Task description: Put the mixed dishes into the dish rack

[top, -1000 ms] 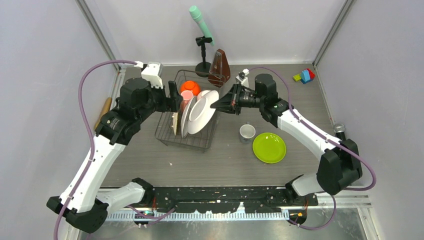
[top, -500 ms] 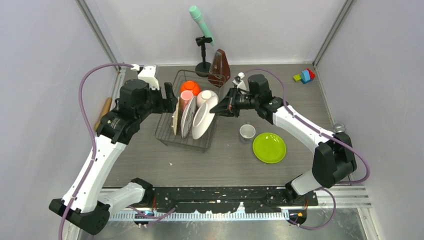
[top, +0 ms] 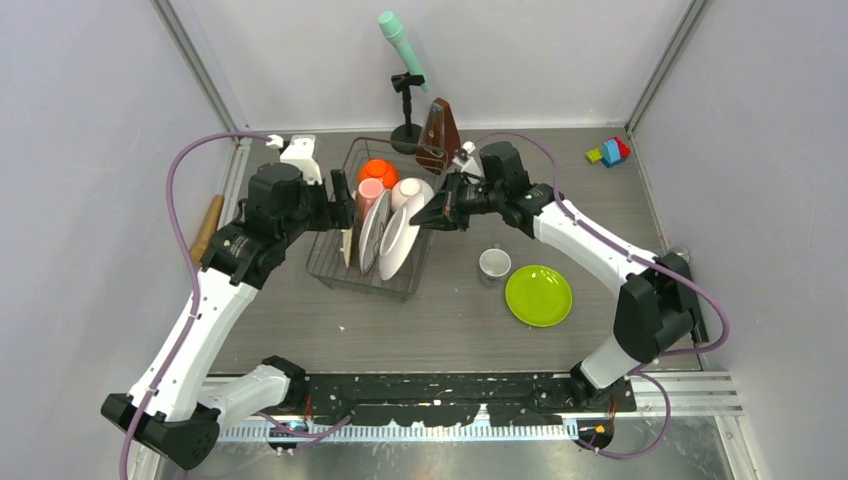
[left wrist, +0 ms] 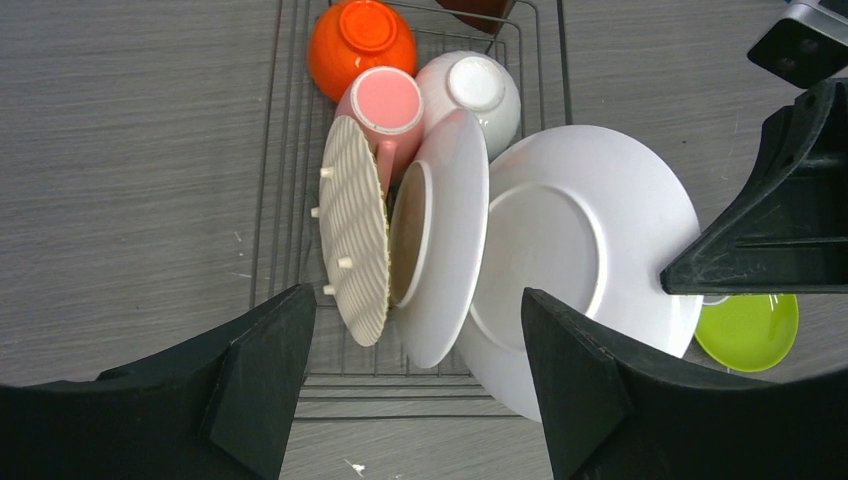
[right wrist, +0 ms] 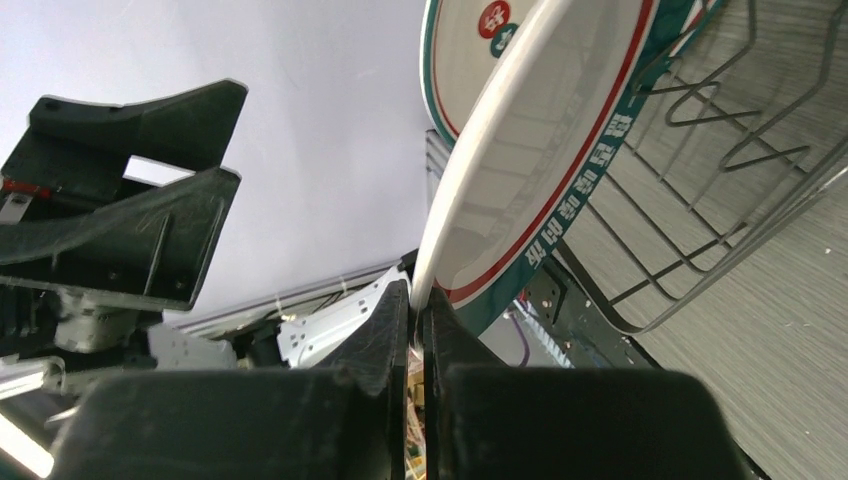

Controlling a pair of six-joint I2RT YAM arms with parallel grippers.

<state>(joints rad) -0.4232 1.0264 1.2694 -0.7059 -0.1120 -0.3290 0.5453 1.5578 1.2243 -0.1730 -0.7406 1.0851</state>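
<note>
Top external view, nearest first: on the bare counter, the lime-green plate and the small white cup just beside it sit outside the dish rack, not yet loaded.

Farther in, the right hand is clamped on the rim of a white plate. A second ago that plate was already nearly on edge, a little higher, at the rack's right side. It still stands almost on edge, close against the second white plate. The tan woven plate stands upright to the left of those two. This dish looks nearly slotted, so letting go is probably the next step. The cup and the green plate would then be left.

The left hand hovers over the rack's left side with its jaws wide apart, holding nothing, much as it did a second ago.

At the rack's far end, the pink mug, orange bowl and white bowl rest upside down. The metronome stands just behind the rack.

No view shows the held plate's lower edge, so I cannot tell whether it sits between prongs or on the wire floor. The right wrist view shows only the pinched rim and part of the plate's red-green band.
</note>
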